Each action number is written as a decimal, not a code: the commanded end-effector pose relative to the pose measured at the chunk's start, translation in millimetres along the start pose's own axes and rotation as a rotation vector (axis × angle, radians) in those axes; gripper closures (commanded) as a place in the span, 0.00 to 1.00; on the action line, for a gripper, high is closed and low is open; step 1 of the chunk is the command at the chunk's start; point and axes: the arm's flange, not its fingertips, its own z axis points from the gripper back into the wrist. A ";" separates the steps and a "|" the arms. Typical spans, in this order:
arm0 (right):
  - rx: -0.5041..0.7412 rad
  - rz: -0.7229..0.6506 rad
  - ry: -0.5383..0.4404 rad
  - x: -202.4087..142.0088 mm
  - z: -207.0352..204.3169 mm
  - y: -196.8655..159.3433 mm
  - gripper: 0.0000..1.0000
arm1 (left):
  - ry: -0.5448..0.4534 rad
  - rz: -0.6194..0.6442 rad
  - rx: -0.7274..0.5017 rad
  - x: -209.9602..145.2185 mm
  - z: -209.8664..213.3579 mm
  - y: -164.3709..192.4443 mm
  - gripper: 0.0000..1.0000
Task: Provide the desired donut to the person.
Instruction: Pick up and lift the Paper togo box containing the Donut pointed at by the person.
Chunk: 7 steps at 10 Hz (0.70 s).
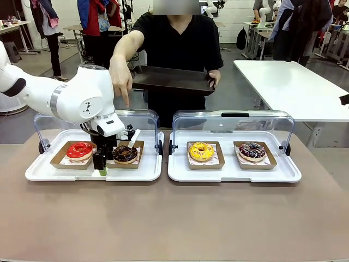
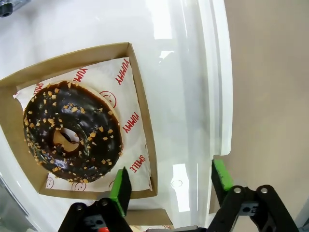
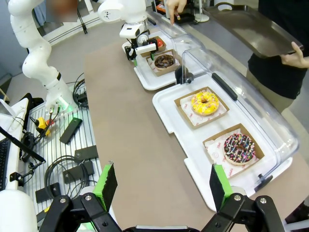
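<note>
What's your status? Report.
Left gripper open astride brown cardboard box's corner. Right gripper open, empty. Chocolate nut-sprinkled donut untouched, person's hand pointing at it. Clear lid raised.

Donuts: four. Red donut [image 1: 79, 149] and chocolate donut [image 1: 125, 153] either side of left gripper [image 2: 170, 173]; yellow donut [image 1: 200, 151] and sprinkled donut [image 1: 252, 150] well apart from it. Cardboard boxes [image 1: 220, 164]: four. White trays [image 1: 92, 176]: two. Clear lids [image 1: 234, 123]: two. Dark tray [image 1: 172, 80]: one. Grippers: two, counting right gripper [image 3: 162, 176]. Person [image 1: 180, 43] at table: one.

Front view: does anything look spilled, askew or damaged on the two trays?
Nothing stands out: the red donut, chocolate donut, yellow donut and sprinkled donut sit whole in their boxes on the left tray and right tray; nothing spilled.
</note>
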 end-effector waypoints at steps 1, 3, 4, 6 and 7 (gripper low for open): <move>0.010 0.004 -0.016 1.0 -0.4 -1.0 0.00 | -0.003 0.034 0.030 0.5 -4.6 -0.5 1.00; 0.010 0.004 -0.016 1.0 -0.4 -1.0 0.00 | 0.004 0.029 0.034 -1.1 -3.5 2.7 1.00; 0.010 0.004 -0.016 1.0 -0.4 -1.0 0.00 | -0.002 0.030 0.024 -0.2 -5.5 0.7 1.00; 0.010 0.004 -0.016 1.0 -0.4 -1.0 0.00 | -0.006 0.022 0.012 1.3 -7.8 0.7 1.00; 0.010 0.004 -0.016 1.0 -0.4 -1.0 0.00 | -0.009 0.017 0.008 1.3 -7.7 2.8 1.00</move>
